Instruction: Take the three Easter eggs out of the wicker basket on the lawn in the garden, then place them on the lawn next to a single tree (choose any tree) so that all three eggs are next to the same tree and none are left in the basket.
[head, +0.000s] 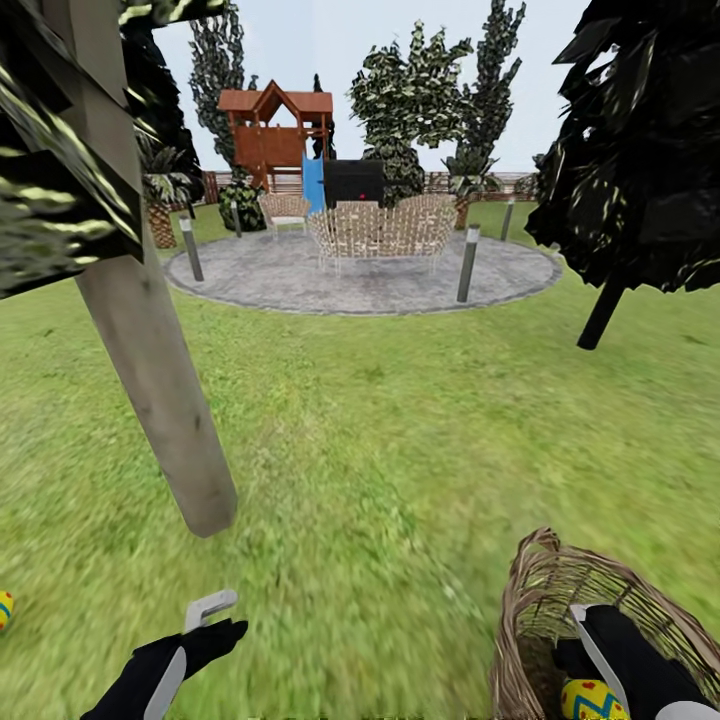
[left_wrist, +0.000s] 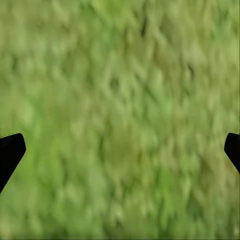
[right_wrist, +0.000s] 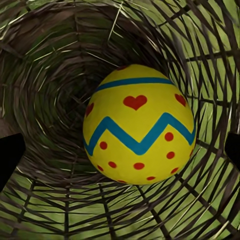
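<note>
Right wrist view, right tool (right_wrist: 120, 150) spread wide around egg (right_wrist: 139, 125) inside wicker basket (right_wrist: 45, 65), head view, left tool (head: 215, 620) apart over lawn (head: 400, 450)

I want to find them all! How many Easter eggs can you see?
2: one egg inside the wicker basket, one on the lawn at the left edge. Another may be hidden.

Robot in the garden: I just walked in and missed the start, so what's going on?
The robot is moving painted eggs from a wicker basket to the grass by a tree. Its right gripper is down inside the basket, open around an egg but not gripping it yet. The left gripper hangs open and empty above the lawn. Another egg already lies on the grass, some way from the trunk.
</note>
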